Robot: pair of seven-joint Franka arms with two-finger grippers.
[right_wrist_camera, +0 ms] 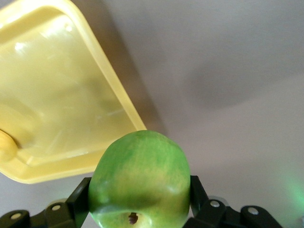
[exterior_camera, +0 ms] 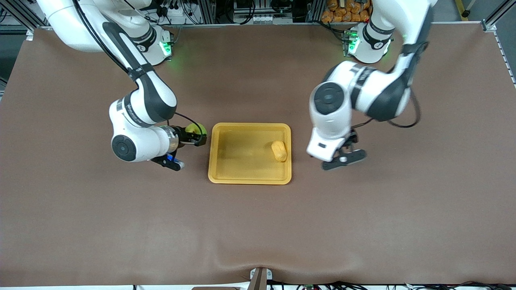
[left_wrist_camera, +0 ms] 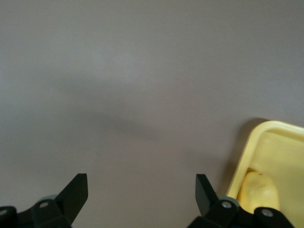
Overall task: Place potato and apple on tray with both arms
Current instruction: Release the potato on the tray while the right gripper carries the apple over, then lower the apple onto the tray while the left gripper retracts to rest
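The yellow-orange tray (exterior_camera: 234, 177) lies mid-table. The yellow-tan potato (exterior_camera: 279, 151) lies in it by the rim toward the left arm's end; it also shows in the left wrist view (left_wrist_camera: 259, 191) inside the tray (left_wrist_camera: 270, 137). My left gripper (left_wrist_camera: 141, 192) is open and empty over bare table beside that rim, and shows in the front view (exterior_camera: 343, 158). My right gripper (right_wrist_camera: 138, 194) is shut on the green apple (right_wrist_camera: 140, 183) and holds it just off the tray's (right_wrist_camera: 57, 95) rim toward the right arm's end. The front view shows the apple (exterior_camera: 195, 129) and the right gripper (exterior_camera: 197, 137).
The brown table cloth (exterior_camera: 258, 225) spreads wide around the tray. The arm bases stand along the table's edge farthest from the front camera, with cables and racks past it.
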